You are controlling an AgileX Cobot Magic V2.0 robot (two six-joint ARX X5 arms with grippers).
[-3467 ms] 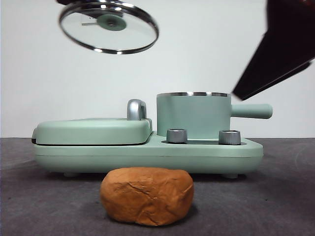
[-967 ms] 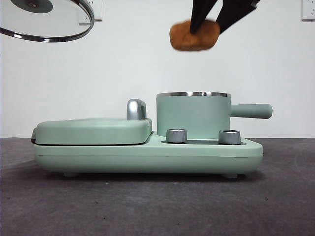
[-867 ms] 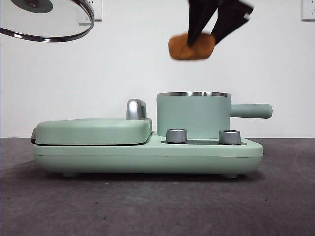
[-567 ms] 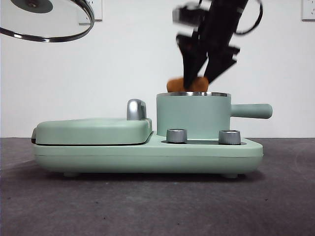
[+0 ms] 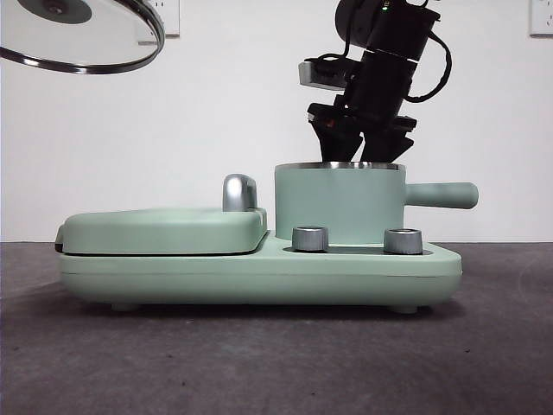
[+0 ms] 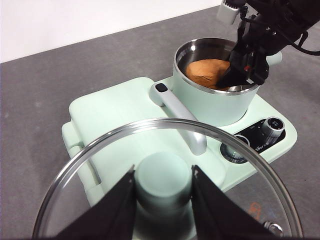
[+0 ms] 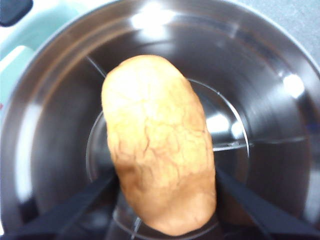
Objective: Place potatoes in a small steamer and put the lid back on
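The orange-brown potato (image 7: 157,145) is down inside the mint-green steamer (image 5: 339,203), between the jaws of my right gripper (image 7: 165,176). The jaws are opening to let it go. In the front view the right gripper (image 5: 359,154) reaches into the pot from above and the potato is hidden by the pot wall. In the left wrist view the potato (image 6: 207,71) shows inside the steel rim, beside the right gripper (image 6: 245,70). My left gripper (image 6: 163,186) is shut on the green knob (image 6: 164,172) of the glass lid (image 5: 82,35), held high to the left of the appliance.
The steamer stands on a mint-green appliance base (image 5: 259,272) with two steel dials (image 5: 310,239) (image 5: 403,240). A flat closed griddle cover (image 5: 164,229) with a chrome handle (image 5: 239,192) lies left of the pot. The pot's side handle (image 5: 442,194) points right. Grey table all around.
The right gripper has come down with the potato from high above the pot into the pot; the potato is now below the rim. The lid has stayed high at the left.
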